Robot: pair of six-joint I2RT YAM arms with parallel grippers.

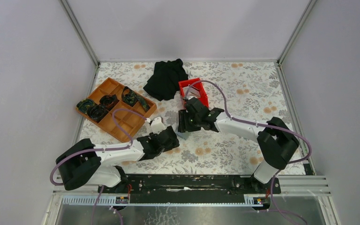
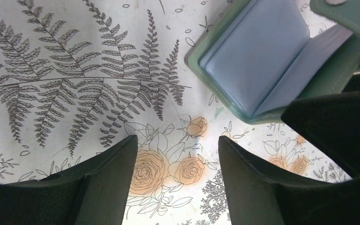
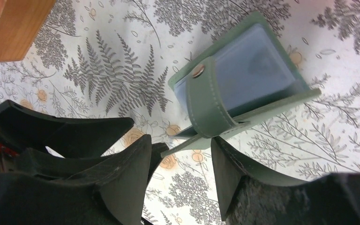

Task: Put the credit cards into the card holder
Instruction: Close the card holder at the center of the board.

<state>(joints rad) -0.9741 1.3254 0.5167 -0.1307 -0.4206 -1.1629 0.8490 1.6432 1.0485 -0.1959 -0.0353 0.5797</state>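
The card holder (image 2: 258, 56) lies open on the flowered cloth, grey-green outside and pale blue inside. It also shows in the right wrist view (image 3: 243, 70), with its snap strap (image 3: 211, 103) curled over. My right gripper (image 3: 180, 138) is open, with its fingertips at the edge of the holder's lifted cover; in the top view (image 1: 187, 119) it hides the holder. My left gripper (image 2: 178, 140) is open and empty, low over the cloth just short of the holder, and shows in the top view (image 1: 172, 137). No credit card shows clearly; a pale grey shape (image 1: 193, 93) stands in the red bin.
A red plastic bin (image 1: 194, 89) stands just behind the right gripper. A black cloth (image 1: 166, 78) lies at the back. An orange compartment tray (image 1: 122, 123) with dark items sits at the left; its corner shows in the right wrist view (image 3: 14, 28).
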